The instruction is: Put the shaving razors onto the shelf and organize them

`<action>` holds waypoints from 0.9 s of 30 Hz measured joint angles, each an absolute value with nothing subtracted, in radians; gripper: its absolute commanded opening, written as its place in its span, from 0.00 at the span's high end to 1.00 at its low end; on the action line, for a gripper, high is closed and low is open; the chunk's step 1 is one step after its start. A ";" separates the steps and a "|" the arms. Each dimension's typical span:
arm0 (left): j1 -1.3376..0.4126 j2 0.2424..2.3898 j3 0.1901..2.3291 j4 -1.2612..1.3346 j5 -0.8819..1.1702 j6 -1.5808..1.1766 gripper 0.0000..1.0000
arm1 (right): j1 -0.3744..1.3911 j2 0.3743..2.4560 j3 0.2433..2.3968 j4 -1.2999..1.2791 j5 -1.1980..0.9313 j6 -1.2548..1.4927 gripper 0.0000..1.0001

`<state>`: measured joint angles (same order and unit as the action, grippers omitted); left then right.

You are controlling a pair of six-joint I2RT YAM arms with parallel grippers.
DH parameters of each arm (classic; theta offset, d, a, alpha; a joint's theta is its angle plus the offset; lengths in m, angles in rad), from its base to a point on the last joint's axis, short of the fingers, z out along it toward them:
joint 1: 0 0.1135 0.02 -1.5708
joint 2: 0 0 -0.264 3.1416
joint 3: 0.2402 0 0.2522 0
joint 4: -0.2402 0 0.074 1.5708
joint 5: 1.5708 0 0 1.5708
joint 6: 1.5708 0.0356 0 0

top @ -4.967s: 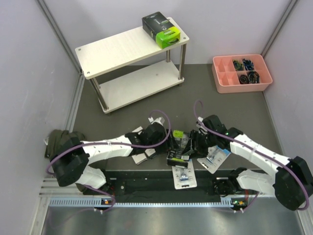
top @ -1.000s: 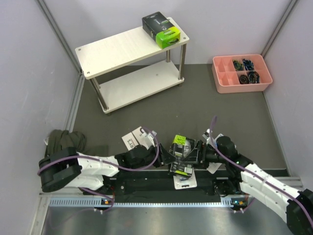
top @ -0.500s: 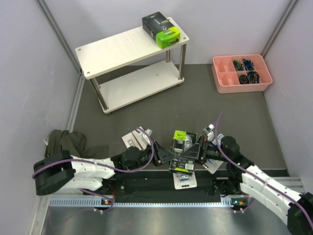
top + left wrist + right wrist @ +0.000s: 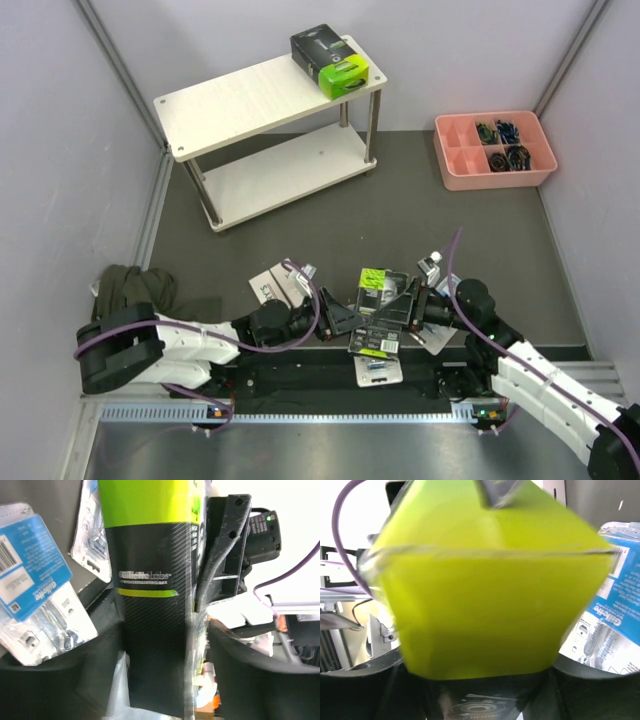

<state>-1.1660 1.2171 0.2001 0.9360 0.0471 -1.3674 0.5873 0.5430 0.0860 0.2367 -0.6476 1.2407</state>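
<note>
A black-and-lime razor pack (image 4: 378, 312) hangs tilted above the table's near edge, between my two grippers. My right gripper (image 4: 412, 306) is shut on it; in the right wrist view its lime end (image 4: 485, 605) fills the space between the fingers of that gripper (image 4: 477, 670). My left gripper (image 4: 342, 320) is open, its jaws on either side of the pack's black edge (image 4: 150, 580) with slim gaps, as the left wrist view (image 4: 165, 630) shows. A second black-and-lime pack (image 4: 330, 60) lies on the top board of the shelf (image 4: 240, 100).
A white box (image 4: 270, 287) lies left of the grippers. One blister pack (image 4: 375, 368) lies at the table's near edge, and another (image 4: 438, 336) sits partly under my right arm. A pink compartment tray (image 4: 450, 175) is at the far right. A dark cloth (image 4: 130, 285) lies at the left.
Over five seconds the pack left the table and both grippers rose. In the last second it shifted slightly right and up between the grippers.
</note>
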 measured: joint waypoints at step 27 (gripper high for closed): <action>-1.140 1.134 0.211 0.749 0.015 -1.205 0.06 | 0.588 0.670 0.140 0.218 -0.833 1.141 0.52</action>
